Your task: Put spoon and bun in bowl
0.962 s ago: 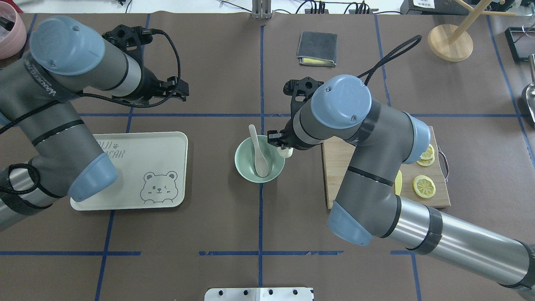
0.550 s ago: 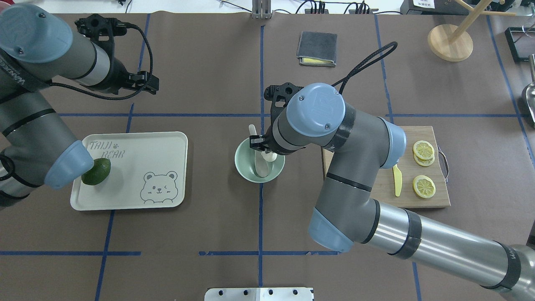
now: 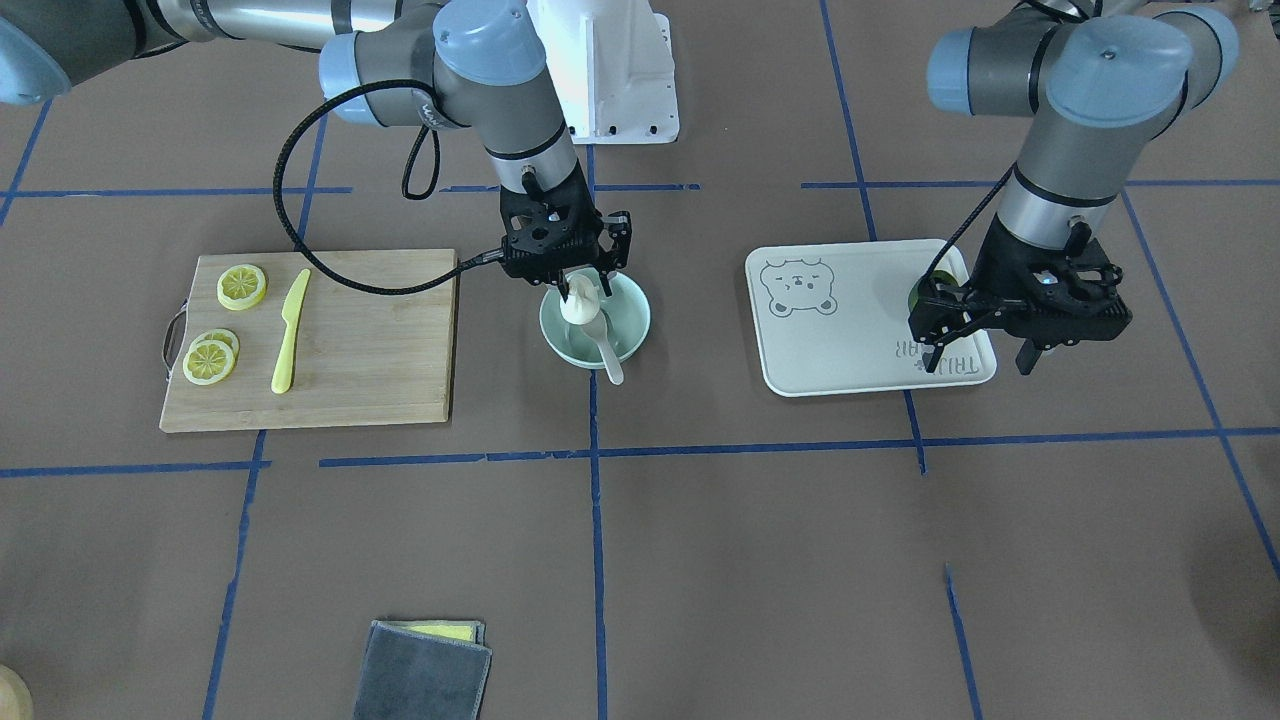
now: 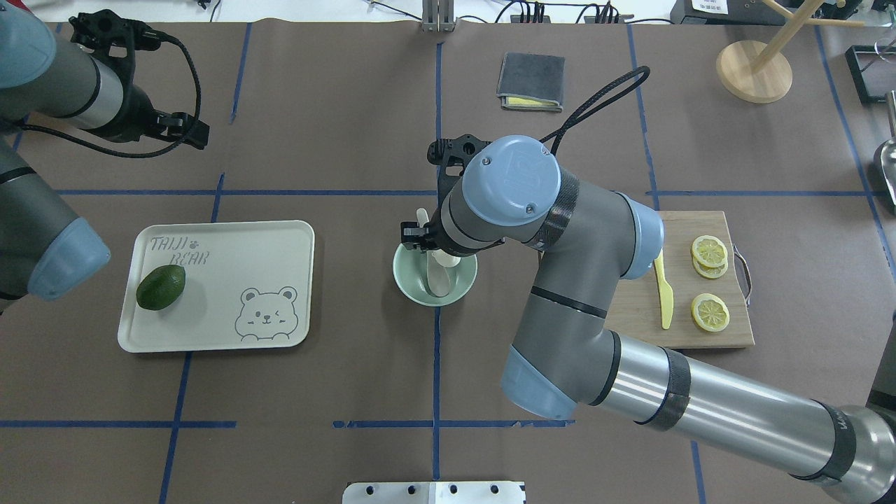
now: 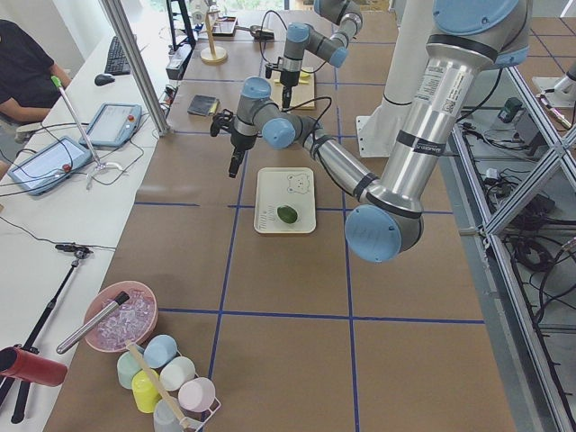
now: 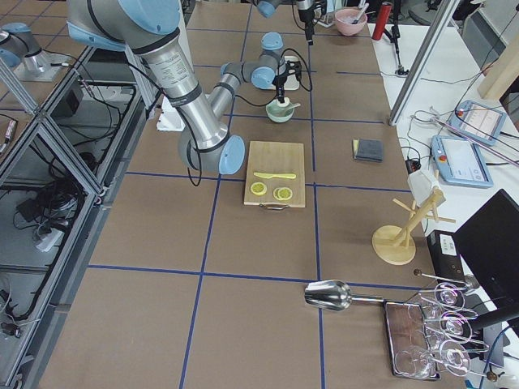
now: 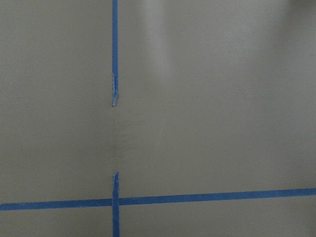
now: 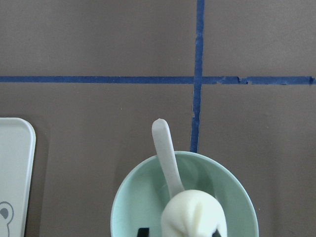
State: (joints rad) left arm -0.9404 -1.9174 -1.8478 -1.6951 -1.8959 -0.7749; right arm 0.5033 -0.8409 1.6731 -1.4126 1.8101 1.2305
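The mint-green bowl (image 4: pixel 402 277) stands at the table's centre. The cream spoon (image 4: pixel 422 218) lies in it, scoop down, with its handle sticking out over the far rim. My right gripper (image 3: pixel 580 290) hangs straight over the bowl, opening around the white bun (image 3: pixel 580 305), which is down inside the bowl above the spoon's scoop. In the right wrist view the bun (image 8: pixel 195 215) sits over the spoon (image 8: pixel 165 150) and the bowl (image 8: pixel 129 197). My left gripper (image 4: pixel 190 133) is open and empty, high at the far left, away from the bowl.
An off-white bear tray (image 4: pixel 273 241) on the left holds a dark green fruit (image 4: pixel 160 287). A wooden board (image 4: pixel 707 337) on the right carries lemon slices (image 4: pixel 710 312) and a yellow knife (image 4: pixel 663 297). A folded grey cloth (image 4: pixel 530 80) lies at the far side.
My right gripper has carried the bun leftward from the bowl's right rim to over the bowl. My left arm has drawn back to the far left, uncovering the green fruit on the tray.
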